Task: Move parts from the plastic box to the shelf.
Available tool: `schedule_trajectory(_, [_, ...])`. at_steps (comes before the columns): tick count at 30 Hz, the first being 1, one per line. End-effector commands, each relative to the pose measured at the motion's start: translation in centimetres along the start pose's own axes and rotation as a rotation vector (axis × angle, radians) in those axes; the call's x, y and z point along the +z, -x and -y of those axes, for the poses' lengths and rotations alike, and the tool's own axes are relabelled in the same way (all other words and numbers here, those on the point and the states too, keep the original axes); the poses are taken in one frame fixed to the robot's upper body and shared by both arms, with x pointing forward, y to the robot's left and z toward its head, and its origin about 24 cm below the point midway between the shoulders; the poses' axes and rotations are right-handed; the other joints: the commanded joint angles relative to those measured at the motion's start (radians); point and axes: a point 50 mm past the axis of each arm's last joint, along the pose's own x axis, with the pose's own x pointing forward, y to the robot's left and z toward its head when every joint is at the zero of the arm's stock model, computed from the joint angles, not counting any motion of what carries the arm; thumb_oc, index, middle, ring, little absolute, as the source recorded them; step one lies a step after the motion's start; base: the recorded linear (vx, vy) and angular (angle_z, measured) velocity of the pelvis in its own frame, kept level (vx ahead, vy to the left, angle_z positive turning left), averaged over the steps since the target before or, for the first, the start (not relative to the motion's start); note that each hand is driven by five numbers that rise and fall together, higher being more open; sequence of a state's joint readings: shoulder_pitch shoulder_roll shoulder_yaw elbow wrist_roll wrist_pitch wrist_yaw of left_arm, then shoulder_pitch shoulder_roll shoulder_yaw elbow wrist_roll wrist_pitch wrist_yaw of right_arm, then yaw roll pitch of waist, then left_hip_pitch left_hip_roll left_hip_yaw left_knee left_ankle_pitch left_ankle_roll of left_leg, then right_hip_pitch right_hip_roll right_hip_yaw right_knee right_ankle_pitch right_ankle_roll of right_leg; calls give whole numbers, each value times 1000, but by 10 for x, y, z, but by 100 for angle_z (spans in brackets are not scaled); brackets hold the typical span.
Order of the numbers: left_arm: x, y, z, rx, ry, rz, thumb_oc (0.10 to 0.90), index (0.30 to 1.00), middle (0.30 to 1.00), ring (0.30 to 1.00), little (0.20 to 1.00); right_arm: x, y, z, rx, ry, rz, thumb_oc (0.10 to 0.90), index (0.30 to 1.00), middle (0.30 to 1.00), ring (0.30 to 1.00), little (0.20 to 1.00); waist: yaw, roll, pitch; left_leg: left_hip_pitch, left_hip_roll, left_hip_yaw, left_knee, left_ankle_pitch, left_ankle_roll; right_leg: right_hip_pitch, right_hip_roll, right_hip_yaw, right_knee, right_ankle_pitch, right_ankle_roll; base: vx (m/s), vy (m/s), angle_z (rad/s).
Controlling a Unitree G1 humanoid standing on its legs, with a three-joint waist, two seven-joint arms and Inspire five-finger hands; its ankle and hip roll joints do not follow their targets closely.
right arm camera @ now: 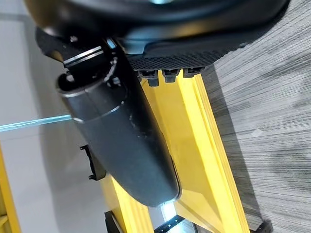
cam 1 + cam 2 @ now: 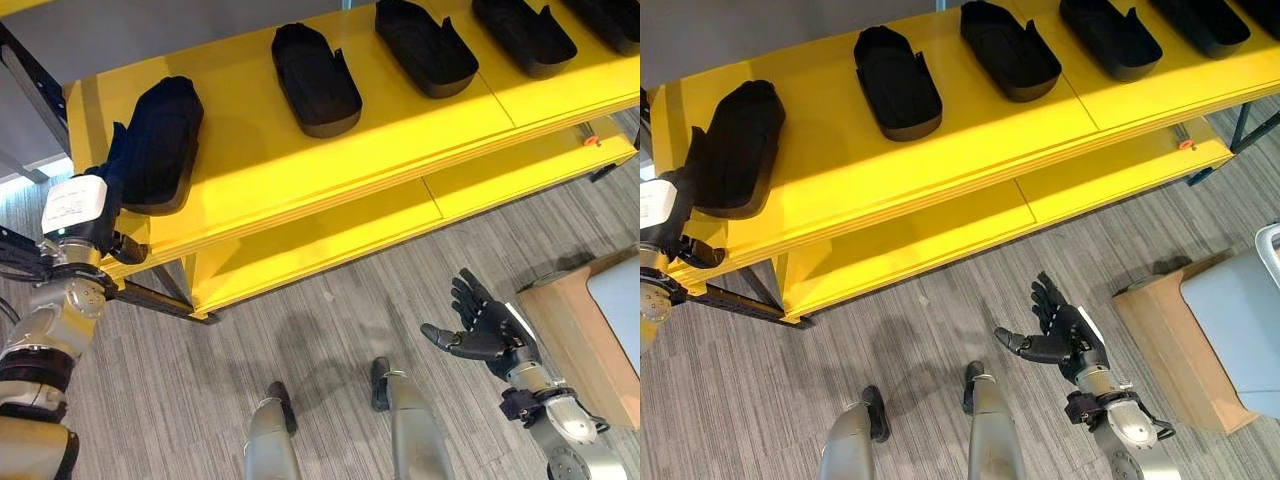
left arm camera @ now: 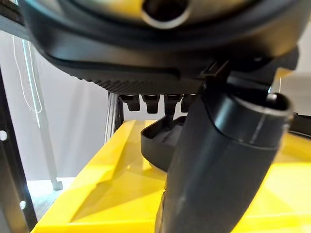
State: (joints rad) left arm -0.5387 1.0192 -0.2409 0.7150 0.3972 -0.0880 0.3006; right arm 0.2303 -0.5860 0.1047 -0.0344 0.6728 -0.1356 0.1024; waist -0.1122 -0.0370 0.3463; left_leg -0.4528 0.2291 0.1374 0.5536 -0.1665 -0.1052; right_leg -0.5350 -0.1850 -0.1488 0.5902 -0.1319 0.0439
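Note:
Several black moulded parts lie in a row on the top board of the yellow shelf. The leftmost part sits at the shelf's left end. My left hand is at that part's near end, its straight fingers reaching against the part and its thumb held above the shelf edge. My right hand hangs over the floor at the lower right, palm facing left, fingers spread, holding nothing. Other parts lie further right.
A brown cardboard box with a pale plastic box on it stands at the right edge. The shelf has a lower yellow board. Grey striped floor lies between the shelf and me.

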Motion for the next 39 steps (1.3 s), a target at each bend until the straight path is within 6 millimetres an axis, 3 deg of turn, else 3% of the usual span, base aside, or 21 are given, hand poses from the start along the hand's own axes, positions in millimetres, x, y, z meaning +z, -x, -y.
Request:
schedule_trajectory(1, [11,-22,-78,283,-38,53,900,1000,1000,1000,1000,39,-2,-5,65,16,188,900,1000,1000,1000,1000,-26,20,-91,18,40,-10,-39,24,-5,84,-55,72,-102,-15,109,0,0,0])
schedule_trajectory(8, [24,-25,-83,299,-45,114,900,1000,1000,1000,1000,40,-2,-5,64,16,195,900,1000,1000,1000,1000,-27,21,-92,21,37,-8,-39,22,-5,84,-55,76,-100,-18,109,0,0,0])
schedule_trajectory(20, [57,-12,-112,399,-143,328,900,1000,1000,1000,1000,43,0,1,36,24,211,900,1000,1000,1000,1000,-19,27,-101,28,34,-13,-36,11,-4,96,-58,74,-98,-28,107,3,1,-1])
schedule_trajectory(26, [72,-21,-111,313,-131,376,900,1000,1000,1000,1000,38,0,0,51,24,182,900,1000,1000,1000,1000,-25,30,-100,26,33,-17,-34,11,-1,98,-59,76,-95,-28,108,6,2,-2])
schedule_trajectory(30, [70,-26,-105,261,-103,353,900,1000,1000,1000,1000,36,0,0,54,27,171,900,1000,1000,1000,1000,-28,30,-100,27,33,-18,-34,13,-1,96,-58,75,-95,-26,108,0,0,0])
schedule_trajectory(35, [59,-33,-96,204,-35,274,900,1000,1000,1000,1000,32,1,-2,61,20,154,900,1000,1000,1000,1000,-31,27,-101,23,34,-17,-29,14,-1,93,-57,76,-93,-25,107,0,0,0])
schedule_trajectory(36, [48,-33,-89,179,3,224,900,1000,1000,1000,1000,32,2,-2,65,19,151,900,1000,1000,1000,1000,-30,25,-100,21,35,-16,-27,14,-1,90,-58,77,-91,-24,107,0,0,0])
schedule_trajectory(39, [46,-32,-89,178,6,221,900,1000,1000,1000,1000,32,2,-2,64,20,151,900,1000,1000,1000,1000,-30,26,-99,21,35,-16,-27,14,-1,89,-57,77,-91,-23,107,0,0,0])
